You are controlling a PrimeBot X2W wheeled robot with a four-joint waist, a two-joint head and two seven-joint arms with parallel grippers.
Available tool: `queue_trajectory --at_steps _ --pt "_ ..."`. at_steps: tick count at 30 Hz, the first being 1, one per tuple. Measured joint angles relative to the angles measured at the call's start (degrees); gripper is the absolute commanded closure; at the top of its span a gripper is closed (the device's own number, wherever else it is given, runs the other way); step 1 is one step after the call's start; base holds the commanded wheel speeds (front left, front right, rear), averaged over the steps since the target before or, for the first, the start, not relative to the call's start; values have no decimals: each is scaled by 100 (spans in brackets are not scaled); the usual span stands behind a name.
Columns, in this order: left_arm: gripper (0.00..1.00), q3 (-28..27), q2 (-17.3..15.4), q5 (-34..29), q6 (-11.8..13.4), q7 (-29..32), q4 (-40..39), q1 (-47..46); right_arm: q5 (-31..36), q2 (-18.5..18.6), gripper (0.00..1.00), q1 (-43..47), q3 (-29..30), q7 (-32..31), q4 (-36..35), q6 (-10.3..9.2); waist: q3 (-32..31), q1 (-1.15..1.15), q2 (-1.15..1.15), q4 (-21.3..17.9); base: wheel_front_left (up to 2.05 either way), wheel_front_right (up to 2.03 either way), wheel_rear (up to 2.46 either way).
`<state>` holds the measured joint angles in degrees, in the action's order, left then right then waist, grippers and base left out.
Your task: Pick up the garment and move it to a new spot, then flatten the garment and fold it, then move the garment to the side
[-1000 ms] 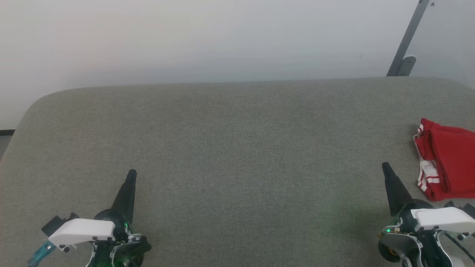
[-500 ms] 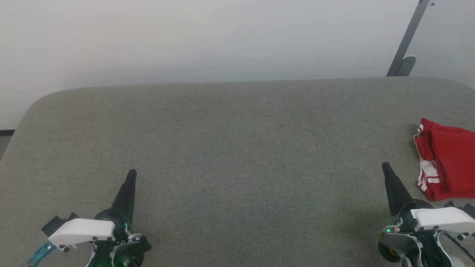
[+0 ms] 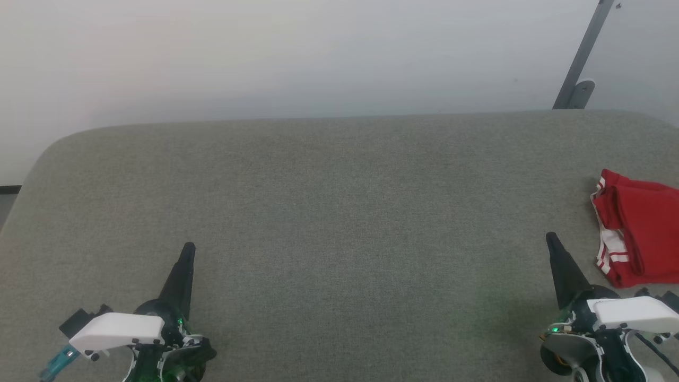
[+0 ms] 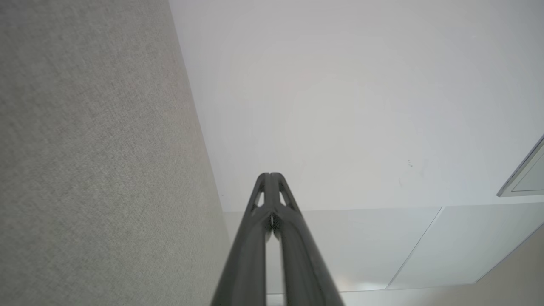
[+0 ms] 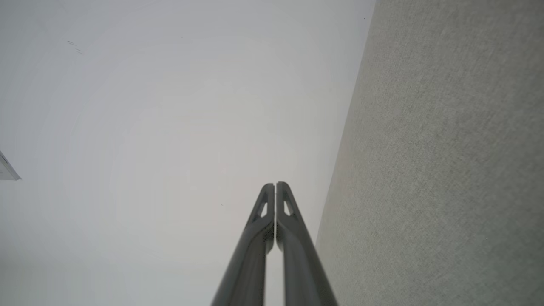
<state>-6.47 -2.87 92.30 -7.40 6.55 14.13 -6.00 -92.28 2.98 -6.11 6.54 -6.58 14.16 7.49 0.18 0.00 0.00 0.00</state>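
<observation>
Nothing has changed in the last second, and that stillness is the news; the left gripper (image 3: 186, 253) sits at the lower left of the head view and the right gripper (image 3: 553, 241) at the lower right, each exactly where it was a moment ago, long dark fingers pointing up the frame; both are clenched with nothing between the fingers, and the wrist views confirm it, showing each pair pressed tip to tip against the plain white wall (image 3: 265, 53); the red jersey garment with white stripe trim (image 3: 639, 228) lies as a compact folded bundle at the far right edge of the head view, partly cut off by the frame, resting on the grey-green fabric-covered table with rounded corners (image 3: 329, 191); it is near the right gripper, up and to its right, but not touching it; no lettering shows on the folded cloth; a slanted grey metal bar (image 3: 583, 53) stands at the upper right; judging by the neat bundle at the side and both tools parked clear of it, the folding and the move aside look finished, with nothing evidently left to do.
</observation>
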Motion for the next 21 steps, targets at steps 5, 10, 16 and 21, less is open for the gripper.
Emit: queue_trajectory --at_steps 5,10,16,21 --pt "100 0 0 0 0 0 0 0 0 0 100 0 -1 1 0 0 0 0 0 0 0 0 0" --pt "100 -1 0 0 0 0 0 0 0 -1 100 0 -2 1 0 0 0 0 0 0 0 0 0" --pt "100 -1 0 0 0 0 0 0 0 -1 100 0 -1 1 0 0 0 0 0 0 0 0 0" --pt "100 -1 0 0 0 0 0 0 0 -1 100 0 -2 0 0 0 0 0 0 0 0 0 0"
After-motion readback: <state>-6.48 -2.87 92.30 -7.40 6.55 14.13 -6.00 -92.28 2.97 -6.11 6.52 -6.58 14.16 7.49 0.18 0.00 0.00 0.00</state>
